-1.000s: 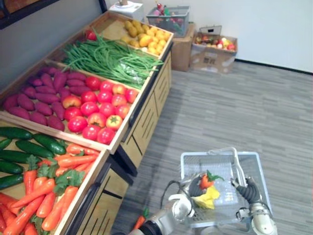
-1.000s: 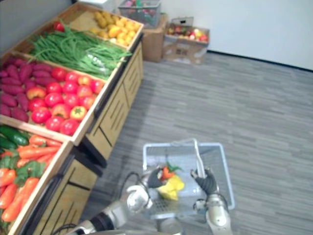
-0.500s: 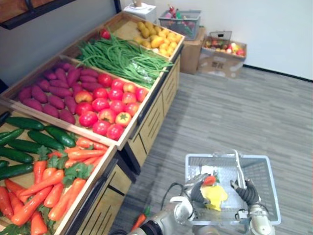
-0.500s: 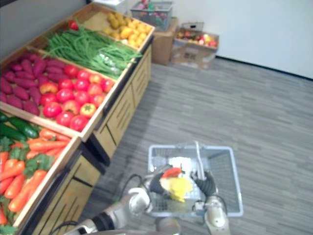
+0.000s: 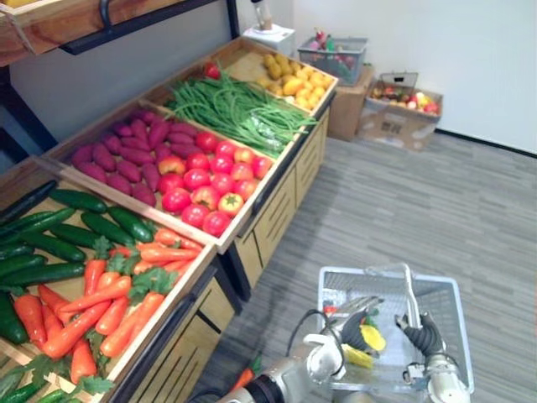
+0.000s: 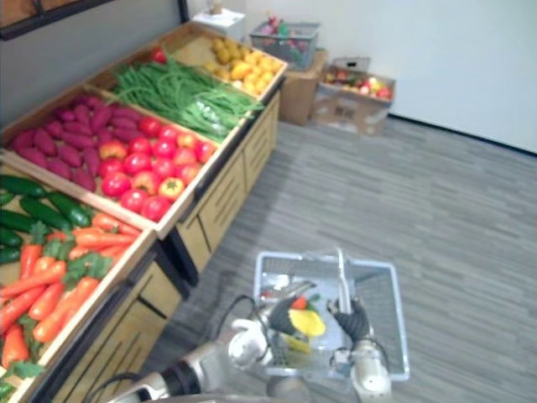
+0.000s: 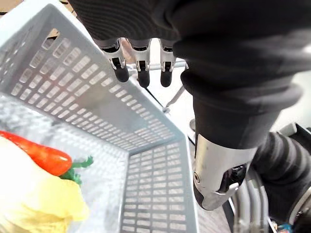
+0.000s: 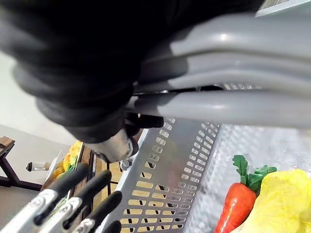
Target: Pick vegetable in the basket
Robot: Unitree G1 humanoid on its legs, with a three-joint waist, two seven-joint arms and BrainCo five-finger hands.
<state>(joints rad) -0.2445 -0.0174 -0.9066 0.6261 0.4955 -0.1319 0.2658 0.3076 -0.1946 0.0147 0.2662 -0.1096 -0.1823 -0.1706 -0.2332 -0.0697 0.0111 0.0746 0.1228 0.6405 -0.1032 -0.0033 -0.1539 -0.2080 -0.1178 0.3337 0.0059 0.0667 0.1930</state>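
At the left stands a wooden stand (image 5: 281,222) with several trays. The nearest tray holds cucumbers (image 5: 59,248) and carrots (image 5: 101,294). The next one holds purple sweet potatoes (image 5: 126,155) and tomatoes (image 5: 205,180). Behind them lie green beans (image 5: 239,113), and yellow fruit (image 5: 294,84) is in the farthest tray. To the right of the stand, near the robot, is a pale plastic basket (image 5: 379,270) over the grey floor (image 5: 403,201). The left hand (image 5: 351,332) is at the near left part of the basket. In its wrist view the fingers (image 7: 141,68) are straight, with their dark tips just beside the rim, so this hand is open and holds nothing. The task's vegetable, a single carrot (image 7: 46,154) with a green top, is inside the basket. It lies on the basket's bottom, touching a yellow thing (image 7: 43,204), and it is apart from the left fingertips. Right of the carrot the handle (image 5: 409,290) of the basket stands upright. The right hand (image 5: 419,334) is at the near end of the handle and is closed around it. In the right wrist view the grey bars of the handle run into the dark cover of this hand. Far behind, by the white wall, there is a cardboard box (image 5: 394,122) with more fruit.
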